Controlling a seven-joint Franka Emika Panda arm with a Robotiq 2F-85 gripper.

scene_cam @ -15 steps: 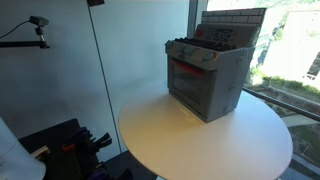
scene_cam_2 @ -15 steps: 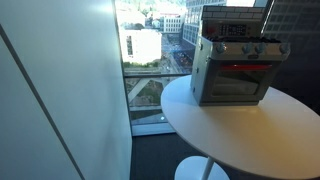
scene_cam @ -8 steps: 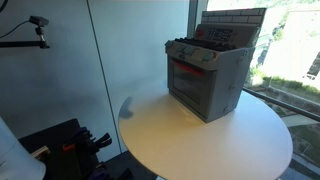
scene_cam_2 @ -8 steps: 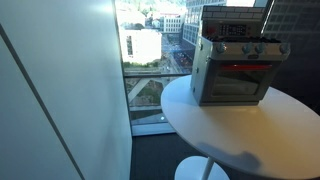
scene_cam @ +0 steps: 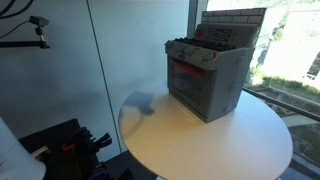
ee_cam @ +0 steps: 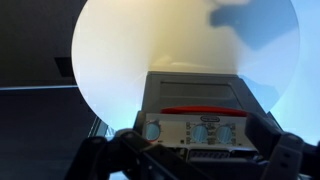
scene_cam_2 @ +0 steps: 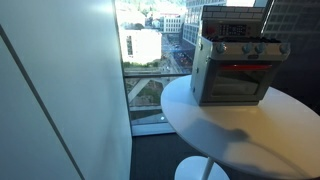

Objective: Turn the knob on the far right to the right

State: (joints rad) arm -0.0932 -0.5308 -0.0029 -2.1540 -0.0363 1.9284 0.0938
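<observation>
Approach stage, and nothing is touched yet. The pincer (ee_cam: 195, 152) hangs above and out in front of the toy oven (scene_cam_2: 232, 70), fingers spread wide with nothing between them. In both exterior views only its shadow (scene_cam: 140, 102) shows on the round worktop (scene_cam: 200, 145). The oven stands at the worktop's far edge, and the far-right knob (scene_cam_2: 272, 48) ends the row on its front panel. Next, I'd judge, it must descend, line up on that knob and close around it — then twist clockwise.
</observation>
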